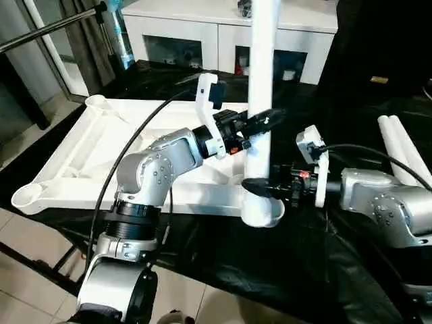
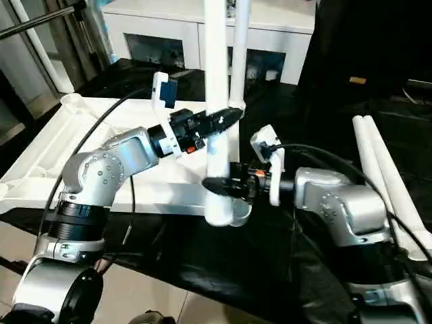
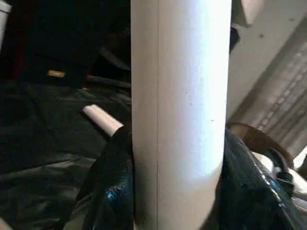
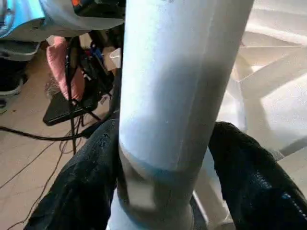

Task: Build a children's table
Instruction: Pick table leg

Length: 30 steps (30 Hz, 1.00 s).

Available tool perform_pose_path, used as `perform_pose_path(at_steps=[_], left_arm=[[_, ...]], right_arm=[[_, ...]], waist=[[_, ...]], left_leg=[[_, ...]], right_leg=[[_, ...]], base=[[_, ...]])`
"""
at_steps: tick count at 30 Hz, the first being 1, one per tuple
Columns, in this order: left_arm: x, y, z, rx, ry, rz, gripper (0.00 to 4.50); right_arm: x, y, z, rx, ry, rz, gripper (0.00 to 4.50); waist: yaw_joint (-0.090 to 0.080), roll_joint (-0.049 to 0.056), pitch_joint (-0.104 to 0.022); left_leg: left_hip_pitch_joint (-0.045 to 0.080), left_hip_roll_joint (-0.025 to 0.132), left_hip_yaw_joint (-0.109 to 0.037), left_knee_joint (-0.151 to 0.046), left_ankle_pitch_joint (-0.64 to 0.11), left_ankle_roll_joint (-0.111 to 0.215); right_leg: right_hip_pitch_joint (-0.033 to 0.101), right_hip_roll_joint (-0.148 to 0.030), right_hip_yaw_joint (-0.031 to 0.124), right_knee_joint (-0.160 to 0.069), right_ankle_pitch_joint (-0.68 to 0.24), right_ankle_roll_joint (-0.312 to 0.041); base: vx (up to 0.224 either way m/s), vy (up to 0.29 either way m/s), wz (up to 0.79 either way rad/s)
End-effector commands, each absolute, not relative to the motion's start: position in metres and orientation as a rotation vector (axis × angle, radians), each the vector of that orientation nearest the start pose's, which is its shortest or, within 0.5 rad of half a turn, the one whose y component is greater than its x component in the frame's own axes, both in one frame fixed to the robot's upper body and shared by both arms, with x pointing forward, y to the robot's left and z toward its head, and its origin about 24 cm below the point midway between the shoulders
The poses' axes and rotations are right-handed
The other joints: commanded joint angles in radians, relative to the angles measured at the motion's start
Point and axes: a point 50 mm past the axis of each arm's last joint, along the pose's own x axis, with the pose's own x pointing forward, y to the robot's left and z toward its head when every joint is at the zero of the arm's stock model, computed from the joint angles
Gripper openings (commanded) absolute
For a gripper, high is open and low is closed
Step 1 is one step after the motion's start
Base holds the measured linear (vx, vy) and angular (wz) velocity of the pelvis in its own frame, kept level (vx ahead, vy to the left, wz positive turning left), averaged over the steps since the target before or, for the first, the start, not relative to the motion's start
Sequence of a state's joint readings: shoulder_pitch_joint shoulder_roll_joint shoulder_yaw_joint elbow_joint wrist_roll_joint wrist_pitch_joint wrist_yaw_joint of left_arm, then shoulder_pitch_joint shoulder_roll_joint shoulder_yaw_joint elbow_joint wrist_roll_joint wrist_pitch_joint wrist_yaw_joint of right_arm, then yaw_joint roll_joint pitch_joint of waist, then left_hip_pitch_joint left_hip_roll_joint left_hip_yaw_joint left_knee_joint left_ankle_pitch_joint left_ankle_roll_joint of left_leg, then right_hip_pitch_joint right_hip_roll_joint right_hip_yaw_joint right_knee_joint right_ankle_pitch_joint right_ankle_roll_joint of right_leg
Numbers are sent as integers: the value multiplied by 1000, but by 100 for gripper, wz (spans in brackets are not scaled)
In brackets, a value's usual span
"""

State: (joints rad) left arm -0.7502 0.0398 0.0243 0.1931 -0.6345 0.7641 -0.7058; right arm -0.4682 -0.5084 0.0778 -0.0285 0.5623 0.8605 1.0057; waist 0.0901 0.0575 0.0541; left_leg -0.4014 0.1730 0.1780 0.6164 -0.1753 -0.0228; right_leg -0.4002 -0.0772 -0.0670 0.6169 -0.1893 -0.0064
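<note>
Left eye view has our left gripper [image 1: 268,121] clamped on the upright leg [image 1: 260,101], right gripper [image 1: 260,184] loosely around it above the tabletop [image 1: 101,162] socket [image 1: 262,210]; we should press straight down.

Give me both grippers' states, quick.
Left gripper: closed on the upright table leg.
Right gripper: around the same leg near the socket, grip cannot be told.

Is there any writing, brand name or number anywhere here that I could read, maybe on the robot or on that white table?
No text can be read in these pictures.
The upright leg, the tabletop and the spare legs are plain white.
A small yellowish tag on the dark backdrop is too small to read.
The silver arms bear no legible marks.
</note>
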Motion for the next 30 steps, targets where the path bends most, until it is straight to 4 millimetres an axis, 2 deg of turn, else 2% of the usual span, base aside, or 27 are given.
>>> perform_pose_path(at_steps=[1, 4, 6, 9, 10, 11, 12, 15, 16, 18, 22, 23, 25, 26, 27, 28, 29, 30], left_arm=[[326, 45, 184, -490, 97, -1241, 182], [326, 43, 186, -486, 98, -1253, 182], [325, 40, 187, -471, 96, -1271, 182], [325, 39, 189, -475, 96, -1288, 182], [325, 38, 189, -471, 99, -1295, 182], [325, 37, 189, -465, 100, -1304, 182], [325, 36, 190, -454, 99, -1314, 182], [324, 38, 193, -451, 85, -1323, 182], [325, 38, 193, -452, 84, -1322, 182], [325, 38, 192, -449, 83, -1321, 182], [324, 39, 192, -452, 78, -1318, 182], [323, 41, 192, -456, 77, -1324, 182], [322, 42, 192, -458, 79, -1330, 182], [322, 42, 191, -457, 83, -1334, 182], [322, 42, 191, -456, 86, -1335, 182], [322, 41, 189, -443, 95, -1343, 182], [321, 40, 189, -428, 99, -1353, 182], [321, 41, 188, -418, 98, -1356, 182]], right_arm=[[284, -146, 131, 144, 408, 1249, 301], [283, -146, 129, 145, 421, 1254, 301], [283, -144, 126, 148, 437, 1256, 301], [282, -142, 125, 181, 442, 1264, 301], [282, -141, 126, 194, 443, 1271, 301], [282, -140, 126, 198, 445, 1274, 301], [283, -141, 125, 198, 449, 1274, 301], [284, -141, 124, 210, 455, 1273, 301], [285, -140, 124, 220, 453, 1277, 272], [285, -140, 125, 226, 453, 1280, 272], [285, -139, 122, 243, 460, 1280, 233], [284, -139, 121, 251, 460, 1278, 233], [284, -138, 121, 255, 459, 1276, 208], [284, -138, 120, 257, 459, 1275, 208], [284, -138, 120, 258, 459, 1275, 201], [284, -138, 120, 259, 460, 1272, 196], [283, -139, 119, 257, 461, 1269, 194], [283, -139, 119, 255, 461, 1267, 193]], waist=[[2, -18, -78], [1, -17, -78], [1, -22, -78], [2, -20, -79], [2, -21, -79], [2, -27, -79], [4, -23, -79], [4, -24, -79], [4, -27, -79], [4, -25, -78], [5, -27, -79], [5, -20, -79], [4, -21, -80], [6, -15, -80], [5, -18, -80], [6, -15, -80], [4, -20, -80], [3, -19, -80]], left_leg=[[22, 49, -19, -60, -102, 64], [22, 49, -19, -60, -106, 61], [22, 49, -19, -60, -99, 63], [22, 49, -19, -59, -87, 70], [21, 48, -19, -59, -89, 72], [21, 48, -18, -60, -89, 73], [22, 49, -19, -59, -86, 72], [22, 49, -18, -59, -82, 70], [20, 48, -18, -58, -80, 72], [21, 48, -18, -58, -82, 73], [21, 49, -18, -58, -75, 73], [21, 48, -18, -57, -76, 73], [21, 49, -19, -58, -81, 69], [21, 48, -20, -58, -81, 67], [21, 49, -19, -59, -83, 66], [22, 49, -20, -59, -85, 65], [21, 49, -20, -59, -85, 65], [23, 49, -19, -59, -86, 65]], right_leg=[[59, -68, 43, -69, -117, -236], [59, -67, 43, -70, -126, -235], [59, -68, 43, -69, -121, -237], [58, -67, 43, -67, -104, -242], [59, -67, 43, -67, -104, -243], [60, -67, 43, -68, -107, -242], [58, -68, 43, -66, -111, -242], [58, -69, 44, -66, -105, -243], [59, -69, 44, -66, -102, -244], [59, -69, 43, -66, -109, -245], [59, -69, 43, -65, -104, -242], [59, -69, 43, -65, -106, -243], [60, -67, 42, -65, -103, -242], [59, -68, 42, -65, -101, -243], [60, -67, 42, -65, -94, -244], [59, -67, 42, -65, -94, -245], [60, -68, 42, -64, -93, -246], [59, -67, 42, -65, -97, -244]], base=[[0, 0, 0], [0, 0, 0], [0, 0, 0], [0, 0, 0], [0, 0, 0], [0, 0, 0], [0, 0, 0], [0, 0, 0], [0, 0, 0], [0, 0, 0], [0, 0, 0], [0, 0, 0], [0, 0, 0], [0, 0, 0], [0, 0, 0], [0, 0, 0], [0, 0, 0], [0, 0, 0]])
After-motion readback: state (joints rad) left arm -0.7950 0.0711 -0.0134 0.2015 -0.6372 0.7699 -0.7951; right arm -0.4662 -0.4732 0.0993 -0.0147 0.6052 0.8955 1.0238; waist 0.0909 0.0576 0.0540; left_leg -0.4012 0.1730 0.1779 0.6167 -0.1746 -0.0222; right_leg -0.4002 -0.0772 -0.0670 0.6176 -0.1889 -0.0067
